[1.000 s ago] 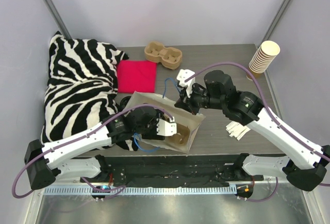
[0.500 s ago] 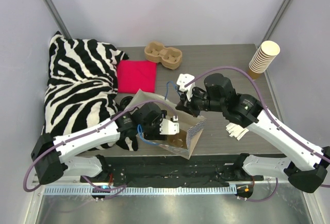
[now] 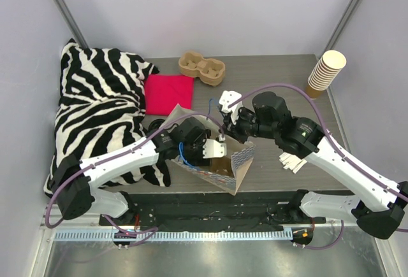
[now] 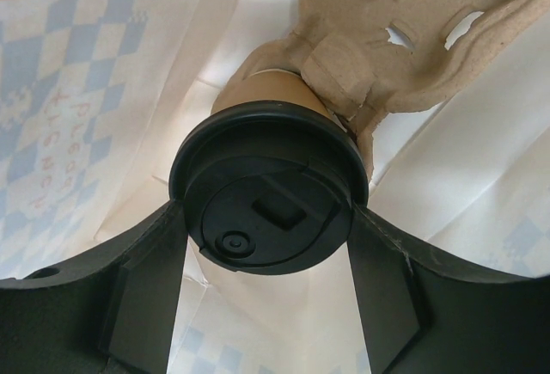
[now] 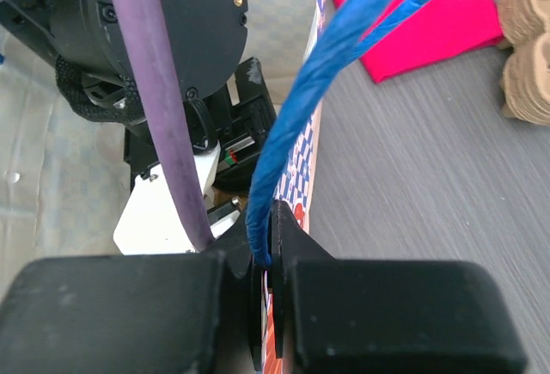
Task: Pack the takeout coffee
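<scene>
The takeout coffee (image 4: 268, 193) is deep inside the paper bag (image 3: 240, 162). The bag stands on the counter (image 3: 274, 79), near the middle. The cup touches a brown cup tray (image 4: 412, 39) that is in the bag too.

The left gripper (image 4: 265, 215) reaches down into the bag. Its two fingers (image 4: 142, 292) sit one on each side of the black lid and seem to squeeze it. The right gripper (image 5: 266, 245) is pinched tight on the bag's rim, right by the blue handle (image 5: 344, 56). It holds the bag open.

What could go wrong? I cannot tell if the cup stands straight in the tray. If it does not and the left gripper lets go now, the coffee may tip over and spill. The grip is on the lid only, so a hard pull could tug the lid off the cup.

The bag is thin paper. If the right gripper pulls too far, the rim may rip, or the bag may fall on its side. The left arm fills much of the bag, so coming out fast could drag the bag along with it.
</scene>
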Robot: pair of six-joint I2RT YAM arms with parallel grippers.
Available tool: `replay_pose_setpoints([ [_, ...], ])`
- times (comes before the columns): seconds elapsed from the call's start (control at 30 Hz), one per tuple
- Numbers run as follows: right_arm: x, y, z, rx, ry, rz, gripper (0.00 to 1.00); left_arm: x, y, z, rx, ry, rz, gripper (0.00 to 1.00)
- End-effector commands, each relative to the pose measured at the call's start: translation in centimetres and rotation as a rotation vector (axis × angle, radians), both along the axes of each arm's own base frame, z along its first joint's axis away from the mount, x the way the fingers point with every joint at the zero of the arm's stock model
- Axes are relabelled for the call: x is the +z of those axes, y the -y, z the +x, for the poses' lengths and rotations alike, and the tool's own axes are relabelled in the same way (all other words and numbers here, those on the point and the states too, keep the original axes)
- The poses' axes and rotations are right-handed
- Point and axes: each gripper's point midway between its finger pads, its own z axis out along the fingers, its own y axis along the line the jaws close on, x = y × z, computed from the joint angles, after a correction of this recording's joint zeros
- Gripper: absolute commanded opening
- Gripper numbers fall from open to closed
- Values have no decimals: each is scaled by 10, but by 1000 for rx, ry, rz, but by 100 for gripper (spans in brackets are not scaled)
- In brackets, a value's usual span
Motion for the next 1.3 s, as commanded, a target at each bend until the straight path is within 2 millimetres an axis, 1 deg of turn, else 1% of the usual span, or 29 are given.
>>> replay_pose_setpoints([
  [0.0,26,4,7,-49,65,94,1,-58,-35,-25,30,-194,189,0],
  [0.3,14,13,15,-91,14,89,1,-87,-46,-26,45,-269,275,0],
  [0.47,11,21,26,-128,-10,92,1,-97,-53,-28,47,-293,312,0],
  [0.57,14,24,32,-135,-15,102,1,-98,-54,-25,54,-274,319,0],
  [0.67,19,22,28,-106,-4,113,1,-86,-48,-14,77,-217,271,0],
  [0.73,27,20,24,-72,20,133,1,-78,-41,-4,100,-166,228,0],
  [0.8,35,17,18,-25,52,153,1,-66,-42,9,137,-84,199,0],
  [0.83,40,15,17,-8,74,163,1,-60,-36,16,147,-44,162,0],
  [0.87,42,13,15,15,96,163,1,-49,-36,23,169,4,133,0],
  [0.9,45,12,15,27,111,163,1,-46,-37,25,176,25,119,0],
  [0.93,47,11,15,38,133,162,1,-39,-32,29,180,55,85,0],
  [1.07,48,7,10,82,187,143,1,-10,-26,38,194,143,-15,0],
  [1.1,45,7,10,88,198,132,1,-5,-25,38,193,155,-27,0],
  [1.17,45,8,11,82,217,131,1,3,-22,39,192,179,-52,0],
  [1.2,43,9,13,72,223,124,1,11,-19,38,184,194,-74,0],
  [1.27,41,10,15,63,231,118,1,16,-18,36,181,219,-87,0],
])
